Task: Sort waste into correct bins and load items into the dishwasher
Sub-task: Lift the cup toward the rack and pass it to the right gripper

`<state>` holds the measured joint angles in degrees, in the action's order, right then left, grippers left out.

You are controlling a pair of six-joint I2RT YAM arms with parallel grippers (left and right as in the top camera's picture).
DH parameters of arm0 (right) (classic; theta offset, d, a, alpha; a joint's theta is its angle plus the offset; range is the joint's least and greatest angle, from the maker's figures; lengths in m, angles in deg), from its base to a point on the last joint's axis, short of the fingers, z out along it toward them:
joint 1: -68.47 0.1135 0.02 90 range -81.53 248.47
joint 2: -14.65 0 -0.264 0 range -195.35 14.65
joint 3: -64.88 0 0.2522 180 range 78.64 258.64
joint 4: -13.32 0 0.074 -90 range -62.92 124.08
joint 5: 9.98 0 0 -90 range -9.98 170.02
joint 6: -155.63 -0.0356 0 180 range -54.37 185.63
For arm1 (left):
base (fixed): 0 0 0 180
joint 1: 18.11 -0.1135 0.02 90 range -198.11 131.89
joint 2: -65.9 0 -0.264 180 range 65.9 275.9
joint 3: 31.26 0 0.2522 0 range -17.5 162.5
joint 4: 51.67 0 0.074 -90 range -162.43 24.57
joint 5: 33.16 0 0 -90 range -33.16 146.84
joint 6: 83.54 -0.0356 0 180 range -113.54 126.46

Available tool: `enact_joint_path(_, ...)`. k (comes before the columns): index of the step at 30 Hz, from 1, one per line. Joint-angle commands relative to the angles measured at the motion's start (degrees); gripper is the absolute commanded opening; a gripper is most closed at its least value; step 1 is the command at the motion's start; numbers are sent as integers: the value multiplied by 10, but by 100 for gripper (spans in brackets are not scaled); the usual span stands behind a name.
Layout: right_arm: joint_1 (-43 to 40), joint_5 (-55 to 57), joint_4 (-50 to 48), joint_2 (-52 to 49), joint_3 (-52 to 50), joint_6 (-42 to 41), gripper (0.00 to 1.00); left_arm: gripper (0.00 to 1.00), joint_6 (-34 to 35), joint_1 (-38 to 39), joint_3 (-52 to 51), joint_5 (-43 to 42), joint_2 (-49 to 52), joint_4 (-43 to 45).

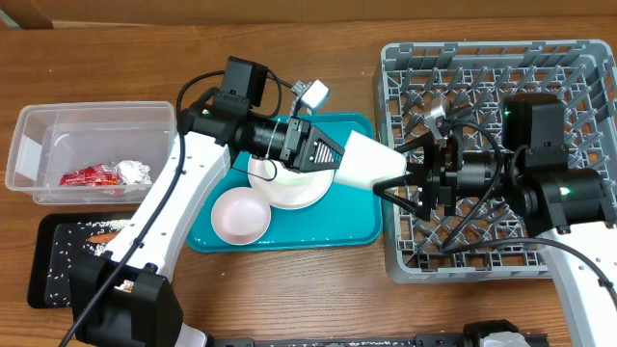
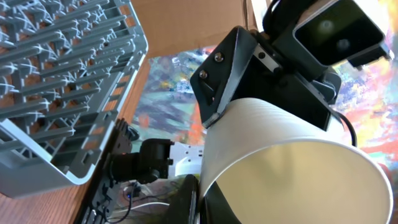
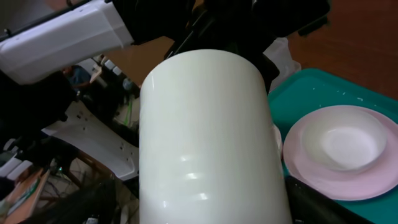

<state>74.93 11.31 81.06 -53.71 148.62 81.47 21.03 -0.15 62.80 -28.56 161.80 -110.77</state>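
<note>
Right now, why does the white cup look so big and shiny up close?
Right wrist view: the cup is very close, so it fills the picture, with little bright glints on its side. Left wrist view: its open end bulges wide, and the colourful background is blurry. Overhead view: it looks small and evenly lit.

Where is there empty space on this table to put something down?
Bare wood runs along the top of the overhead view, above the clear bin and teal tray, and below the tray, beside the dish rack. The tray is crowded with a pink bowl and white dish.
</note>
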Motion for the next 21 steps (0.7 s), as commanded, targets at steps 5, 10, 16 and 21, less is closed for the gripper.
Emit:
enact_joint_path(5,3,-21,-1,6,18,-13,75,4,-13,5,6,5,-7,6)
enact_joint_path(10,2,-15,-8,6,18,-13,70,8,-13,5,6,7,-7,6)
enact_joint_path(16,2,-14,-17,6,18,-13,56,13,-13,6,6,30,-7,6)
enact_joint_path(21,2,-3,-17,6,18,-13,51,19,-13,6,6,45,-7,6)
